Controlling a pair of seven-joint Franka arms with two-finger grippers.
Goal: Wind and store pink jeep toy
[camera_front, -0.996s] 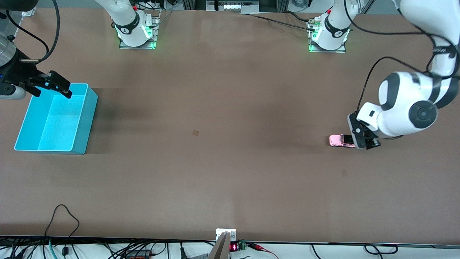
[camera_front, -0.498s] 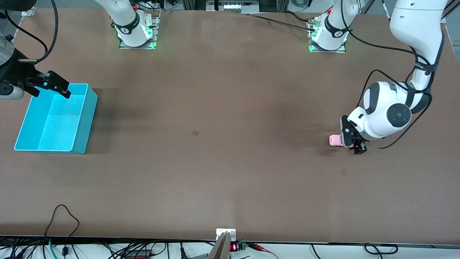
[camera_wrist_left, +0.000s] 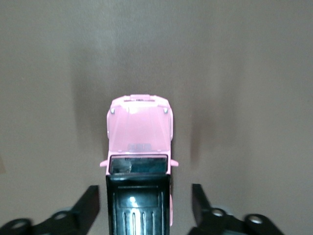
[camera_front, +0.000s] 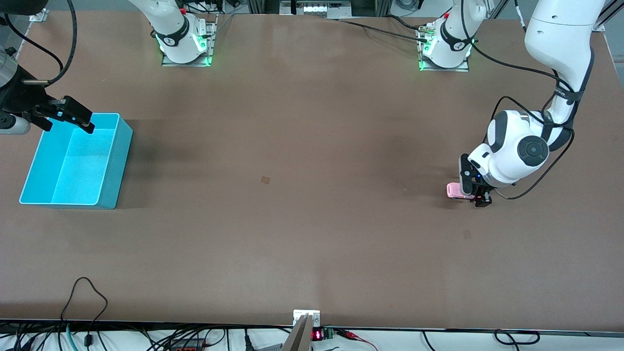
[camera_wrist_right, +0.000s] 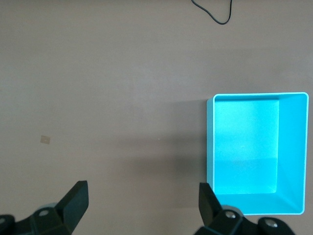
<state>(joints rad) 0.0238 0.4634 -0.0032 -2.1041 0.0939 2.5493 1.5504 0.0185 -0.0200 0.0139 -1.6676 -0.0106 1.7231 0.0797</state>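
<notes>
Between open left tool point(camera_wrist_left: 143, 208) fingers, pink jeep toy point(camera_wrist_left: 139, 166), hood toward right arm's end.

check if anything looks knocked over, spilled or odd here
Nothing stands out. The jeep sits upright on its wheels on the table, between the open fingers of the left end effector. The bin stands upright and empty at the right arm's end, with the open right end effector waiting over it.

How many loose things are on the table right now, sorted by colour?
Pink: 1, the pink jeep toy, standing between the open fingers of the left gripper.
Turquoise: 1, the bin, with the open right gripper over its rim.
Total: 2.
</notes>
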